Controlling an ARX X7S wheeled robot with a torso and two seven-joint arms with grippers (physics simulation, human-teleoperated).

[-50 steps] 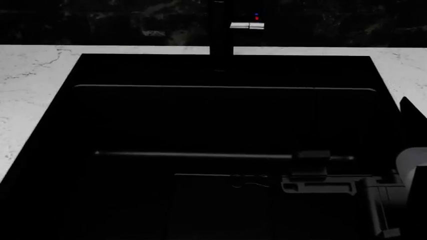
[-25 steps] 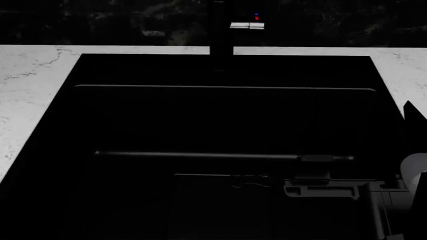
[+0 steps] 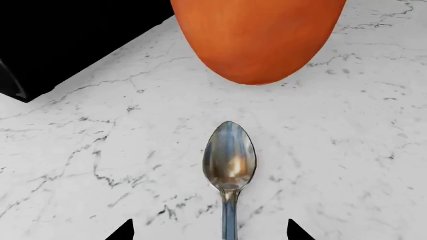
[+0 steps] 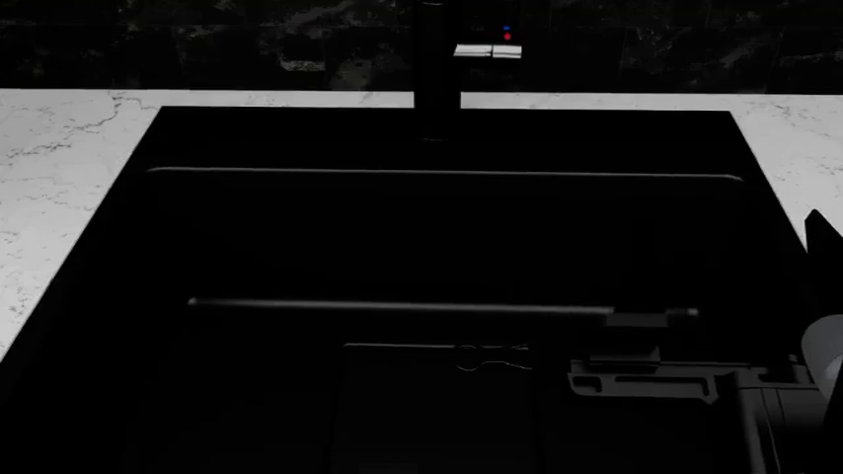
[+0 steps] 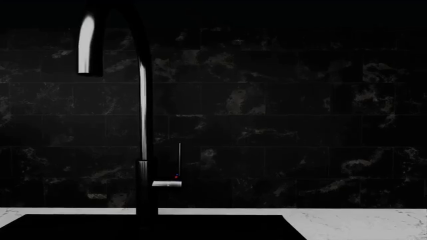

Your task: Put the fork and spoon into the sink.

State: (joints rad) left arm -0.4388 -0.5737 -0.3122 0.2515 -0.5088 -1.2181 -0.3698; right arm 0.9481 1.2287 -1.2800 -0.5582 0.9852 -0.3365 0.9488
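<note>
The spoon (image 3: 229,165) lies on the white marble counter (image 3: 347,150) with its oval bowl pointing away from my left gripper (image 3: 210,234). That gripper is open, and the spoon's thin handle runs between its two black fingertips (image 3: 124,231). The black sink (image 4: 421,237) fills the head view. A faint slim grey shape (image 4: 491,355) low in the basin may be the fork; it is too dim to be sure. My right gripper (image 4: 646,380) hangs over the sink's near right part, its jaws lost in the dark. The right wrist view shows none of its own fingers.
A big rounded orange object (image 3: 260,35) stands on the counter just beyond the spoon's bowl. A corner of a black, box-like object lies near it. The dark faucet (image 4: 437,59) with red and blue dots rises at the sink's back edge, against a black tiled wall (image 5: 280,110).
In the head view my right arm has drifted to the right and slightly down over the sink. The faint grey shape in the basin has stayed put.
</note>
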